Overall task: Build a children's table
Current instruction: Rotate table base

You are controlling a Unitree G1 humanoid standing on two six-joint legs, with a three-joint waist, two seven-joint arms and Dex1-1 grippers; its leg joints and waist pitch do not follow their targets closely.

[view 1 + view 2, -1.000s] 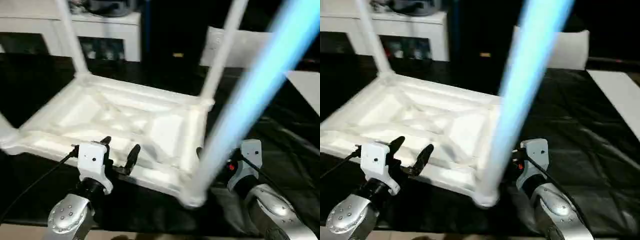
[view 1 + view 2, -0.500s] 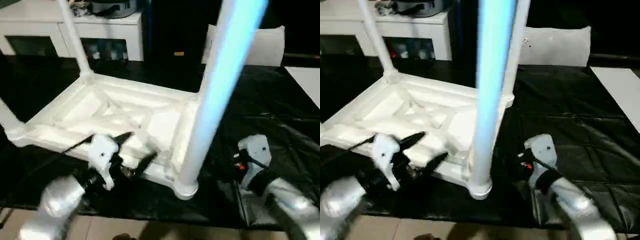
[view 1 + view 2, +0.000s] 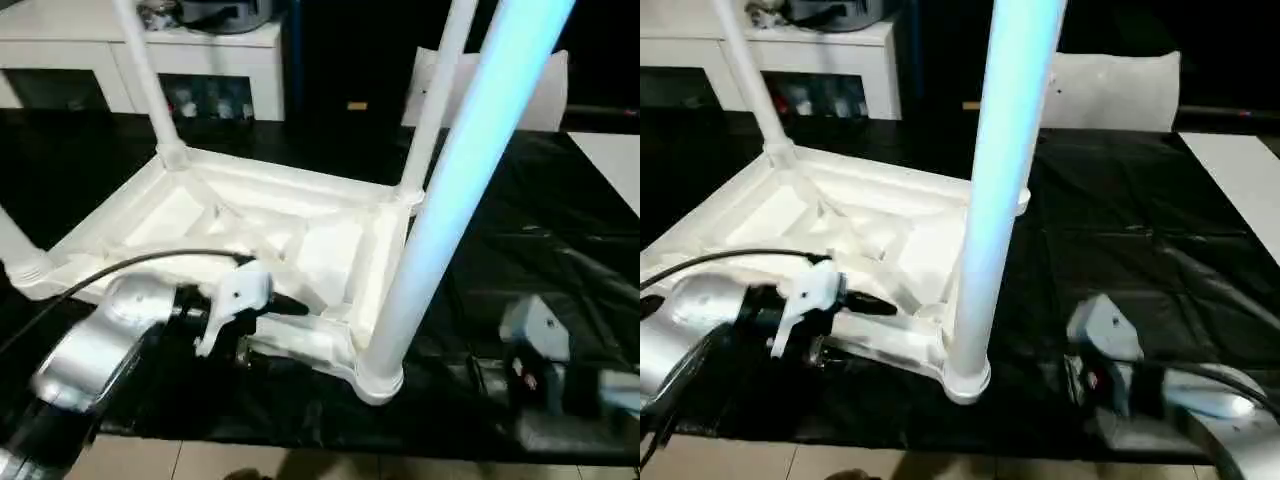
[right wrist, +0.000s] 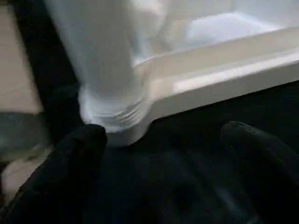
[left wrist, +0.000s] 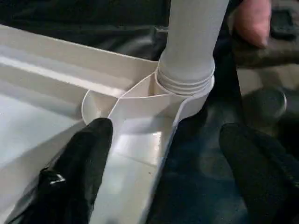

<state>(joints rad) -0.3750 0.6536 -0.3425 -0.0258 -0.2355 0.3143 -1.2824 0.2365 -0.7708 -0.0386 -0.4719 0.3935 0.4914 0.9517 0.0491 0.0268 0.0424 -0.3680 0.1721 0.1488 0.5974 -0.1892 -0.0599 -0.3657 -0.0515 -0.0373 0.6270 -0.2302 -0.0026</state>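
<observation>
The table [image 3: 270, 230] lies upside down, legs up — the near leg [image 3: 440, 190] in its corner socket, between the left end effector [image 3: 275, 320] and the right end effector [image 4: 163, 182]. A cabinet [image 3: 200, 60] stands behind.

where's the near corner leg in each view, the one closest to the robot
Left eye view: near corner leg rises from the tabletop's front right corner, right of centre.
Right eye view: same leg, about centre.
Left wrist view: its base, upper middle.
Right wrist view: its base, left half.
Shared landmark: the ridged collar where it enters the corner socket.
</observation>
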